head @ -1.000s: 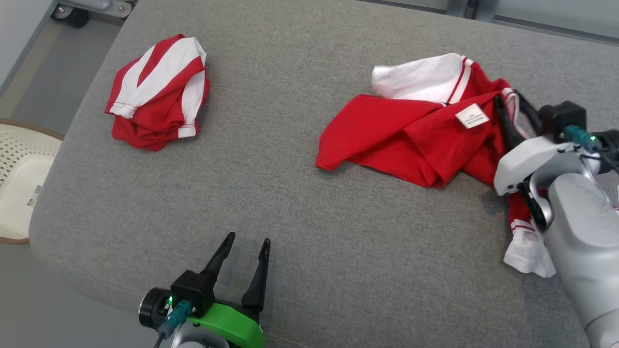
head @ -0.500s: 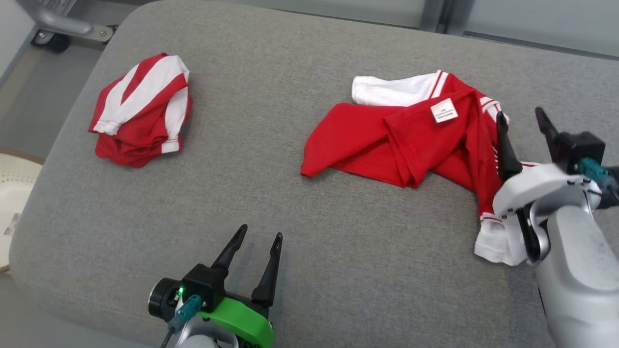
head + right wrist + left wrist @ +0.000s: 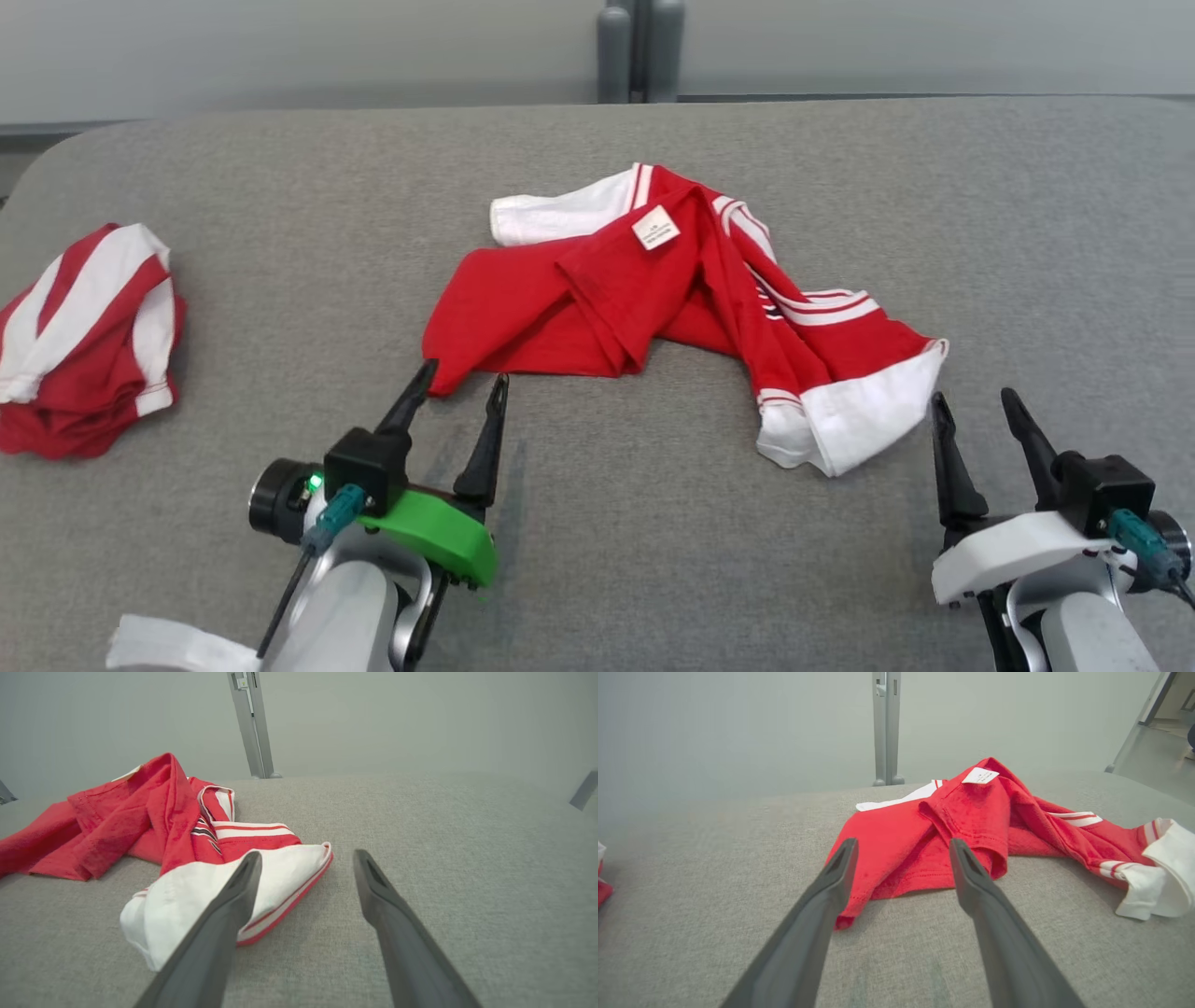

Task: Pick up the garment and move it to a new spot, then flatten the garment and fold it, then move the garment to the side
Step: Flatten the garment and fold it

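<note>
Red-white garment: crumpled on grey cushion. Soft, light, limp; likely to bunch. Left gripper spread, empty, at its red corner; right gripper spread, empty, beside its white cuff. Pinch there.

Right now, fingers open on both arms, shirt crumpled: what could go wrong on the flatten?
1. The garment lies bunched, layers overlapping near its label. The left gripper, at the red corner, may pinch several layers, so the cloth would not spread.
2. The right gripper points just past the white sleeve end; its fingers might close on bare cushion.
</note>
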Motion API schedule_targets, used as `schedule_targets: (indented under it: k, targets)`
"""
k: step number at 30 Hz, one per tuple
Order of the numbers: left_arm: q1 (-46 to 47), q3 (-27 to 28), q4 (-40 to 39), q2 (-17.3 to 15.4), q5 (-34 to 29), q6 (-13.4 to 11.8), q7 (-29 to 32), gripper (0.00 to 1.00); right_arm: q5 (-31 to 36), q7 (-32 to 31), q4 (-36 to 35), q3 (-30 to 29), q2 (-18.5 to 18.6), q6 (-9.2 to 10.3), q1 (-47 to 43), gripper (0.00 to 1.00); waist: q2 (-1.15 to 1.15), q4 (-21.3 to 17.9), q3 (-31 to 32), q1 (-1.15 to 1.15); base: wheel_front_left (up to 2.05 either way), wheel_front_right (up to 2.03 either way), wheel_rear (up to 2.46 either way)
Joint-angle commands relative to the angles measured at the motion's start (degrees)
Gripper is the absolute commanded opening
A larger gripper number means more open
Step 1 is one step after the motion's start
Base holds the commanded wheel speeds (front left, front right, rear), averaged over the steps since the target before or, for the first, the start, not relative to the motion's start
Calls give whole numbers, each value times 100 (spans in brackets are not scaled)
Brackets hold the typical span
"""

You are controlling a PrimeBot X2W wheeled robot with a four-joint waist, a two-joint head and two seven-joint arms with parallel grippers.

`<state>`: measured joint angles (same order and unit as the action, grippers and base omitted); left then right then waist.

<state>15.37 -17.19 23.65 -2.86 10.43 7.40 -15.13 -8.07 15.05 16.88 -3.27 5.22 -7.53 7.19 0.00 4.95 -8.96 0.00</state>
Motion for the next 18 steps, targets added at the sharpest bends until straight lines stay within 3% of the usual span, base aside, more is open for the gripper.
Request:
schedule_targets:
  k: [1,12,18]
  targets:
    - [187,46,130,-24,-58,14,-2,100,-41,20,-94,13,-36,8,-129,100,0,-751,118,0,0,0,0]
    - [1683,110,1570,-250,-321,-70,-2,100,-186,20,-351,352,-211,9,-194,100,0,-1728,-347,0,0,0,0]
    - [2205,256,2391,-306,-292,-204,-2,100,-270,20,-351,436,-227,8,-184,100,0,-1957,-418,0,0,0,0]
